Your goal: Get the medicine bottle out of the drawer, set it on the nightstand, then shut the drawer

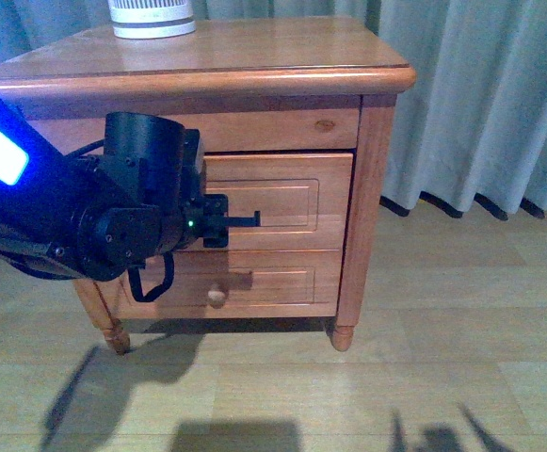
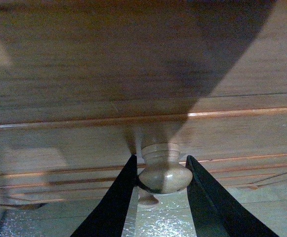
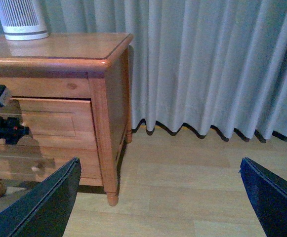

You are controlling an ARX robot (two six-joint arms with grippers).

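Note:
The orange-brown nightstand (image 1: 207, 58) stands ahead, also seen in the right wrist view (image 3: 59, 47). Its taller upper drawer (image 1: 287, 193) seems to stick out slightly from the cabinet front. My left gripper (image 1: 252, 220) reaches onto that drawer's front and hides the knob in the front view. In the left wrist view the pale round knob (image 2: 165, 175) sits squeezed between the two black fingers (image 2: 118, 197) of the left gripper (image 2: 161, 159). My right gripper (image 3: 159, 165) hangs open over the floor to the right of the nightstand, holding nothing. The medicine bottle is out of view.
A tall white ribbed cylinder (image 1: 152, 17) stands on the back left of the nightstand's top. The shallower lower drawer (image 1: 282, 278) is shut, its knob (image 1: 217, 295) below my left arm. Grey curtains (image 1: 480, 94) hang behind, above the wooden floor (image 1: 424, 367).

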